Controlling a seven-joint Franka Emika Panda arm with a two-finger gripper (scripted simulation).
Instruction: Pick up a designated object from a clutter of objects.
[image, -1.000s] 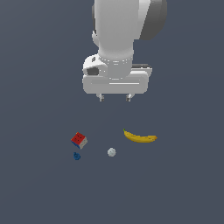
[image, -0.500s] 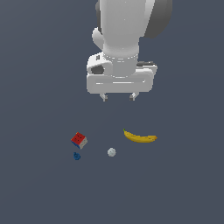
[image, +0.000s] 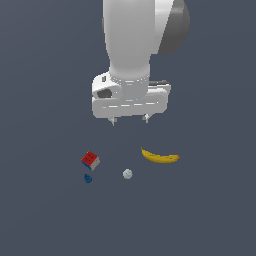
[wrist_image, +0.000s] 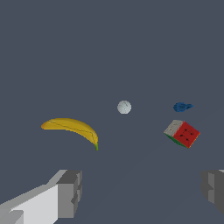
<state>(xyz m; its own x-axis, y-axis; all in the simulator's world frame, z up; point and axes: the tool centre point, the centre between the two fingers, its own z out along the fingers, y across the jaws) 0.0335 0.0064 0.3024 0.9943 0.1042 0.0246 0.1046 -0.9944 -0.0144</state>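
The designated object, the red-topped puzzle cube, lies on the grey floor just behind a tiny dark blue lump. A pale ball (image: 127, 173) (wrist_image: 124, 107) and a yellow banana (image: 160, 157) (wrist_image: 73, 128) lie further toward the exterior view's right. My gripper (image: 129, 120) (wrist_image: 142, 192) hangs well above the clutter, open, with nothing between its fingers (wrist_image: 70, 194). It stands above the ball and banana, to the exterior view's right of the blue lump.
The floor is a plain dark grey surface with no edges or walls in view. The arm's white body (image: 135, 45) fills the upper middle of the exterior view.
The gripper has shifted slightly toward the exterior view's left and a little lower. None of the objects has moved.
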